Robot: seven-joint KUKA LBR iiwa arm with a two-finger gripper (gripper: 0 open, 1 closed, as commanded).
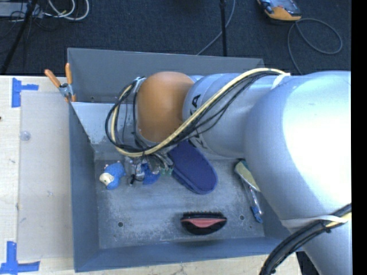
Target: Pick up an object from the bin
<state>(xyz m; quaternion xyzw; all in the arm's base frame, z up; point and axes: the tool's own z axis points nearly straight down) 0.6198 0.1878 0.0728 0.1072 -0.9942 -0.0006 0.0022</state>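
Observation:
My gripper is low in the left part of the bin, under the arm's orange cover. A small blue thing with a white cap lies just to its left on the bin floor. Another blue piece sits right against the gripper's right side; I cannot tell whether it is part of the same thing or whether the gripper touches it. A dark blue oval pad lies just right of that, partly under the arm.
A black oval thing with a pink inside lies near the bin's front wall. A pale stick and a blue pen-like thing lie at the right wall, half under the arm. The arm covers the back right of the bin.

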